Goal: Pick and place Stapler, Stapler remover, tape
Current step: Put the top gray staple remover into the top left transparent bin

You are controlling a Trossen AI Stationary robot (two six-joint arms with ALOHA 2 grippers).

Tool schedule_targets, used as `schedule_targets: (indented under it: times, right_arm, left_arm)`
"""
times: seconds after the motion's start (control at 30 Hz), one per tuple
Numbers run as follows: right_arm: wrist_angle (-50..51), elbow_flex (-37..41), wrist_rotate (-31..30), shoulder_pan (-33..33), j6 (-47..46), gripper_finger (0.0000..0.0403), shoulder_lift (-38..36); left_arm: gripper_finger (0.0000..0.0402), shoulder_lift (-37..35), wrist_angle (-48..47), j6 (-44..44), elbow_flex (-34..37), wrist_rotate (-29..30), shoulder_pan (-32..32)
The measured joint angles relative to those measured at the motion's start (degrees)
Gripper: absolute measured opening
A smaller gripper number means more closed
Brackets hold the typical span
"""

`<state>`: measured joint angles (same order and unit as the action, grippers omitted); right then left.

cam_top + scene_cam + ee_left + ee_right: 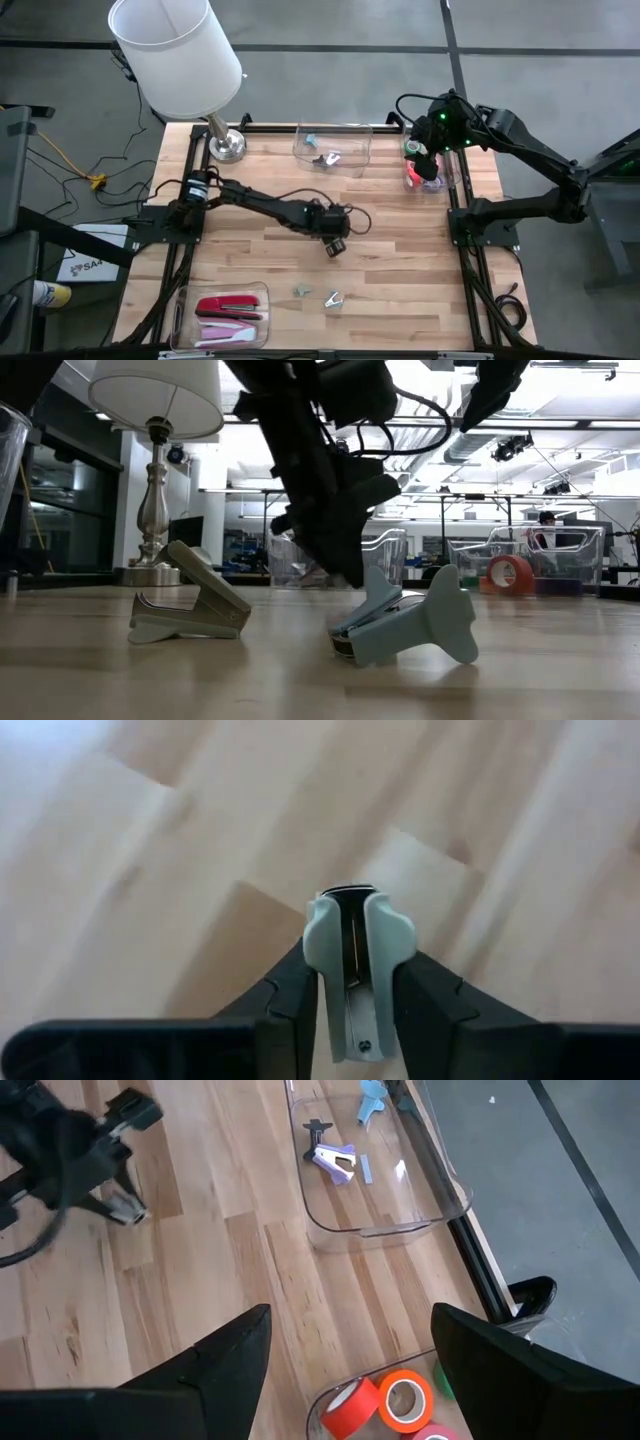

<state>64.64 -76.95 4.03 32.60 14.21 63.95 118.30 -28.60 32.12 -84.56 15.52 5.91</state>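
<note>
Left gripper [350, 1010] is clenched on a pale stapler remover [355, 955] mid-table. Two more removers [318, 296] lie nearby, beside the stapler tray [180, 310]. Right gripper [350, 1370] hovers released over the tape bin [330, 1398]; tape [405, 1398] sits inside.

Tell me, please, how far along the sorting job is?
Done: staplers lie in the front bin, tape rolls in the side bin under the open right gripper. In hand: the left gripper grips a staple remover. Left: two loose removers on the table.
</note>
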Motion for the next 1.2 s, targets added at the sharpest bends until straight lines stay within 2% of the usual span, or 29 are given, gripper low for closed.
schedule_targets:
  times: [0.2, 0.43, 0.6, 0.77, 0.93, 1.2]
  right_arm:
    - [0.0, 0.0, -0.4, 0.0, 0.4, 0.0268, 0.0]
    - [0.0, 0.0, -0.4, 0.0, 0.9, 0.0267, 0.0]
    - [0.0, 0.0, -0.4, 0.0, 1.3, 0.0266, 0.0]
    - [0.0, 0.0, -0.4, 0.0, 1.3, 0.0268, 0.0]
    - [-0.2, 0.0, -0.4, 0.0, 1.3, 0.0266, 0.0]
    - [-0.2, 0.0, -0.7, 0.0, 1.3, 0.0267, 0.0]
  left_arm:
    - [0.0113, 0.0, -6.8, -0.3, -6.6, 0.3, -4.8]
    - [0.0103, 0.0, -10.9, -0.9, -14.7, -0.2, -11.1]
    - [0.0104, -0.1, -10.8, -4.3, -19.4, -0.2, -15.7]
    - [0.0106, -0.1, -9.8, -7.4, -20.2, -0.3, -20.4]
    - [0.0107, -0.1, -9.5, -7.4, -19.8, -2.8, -24.5]
    - [0.0107, -0.1, -9.5, -2.3, -19.7, -3.5, -28.1]
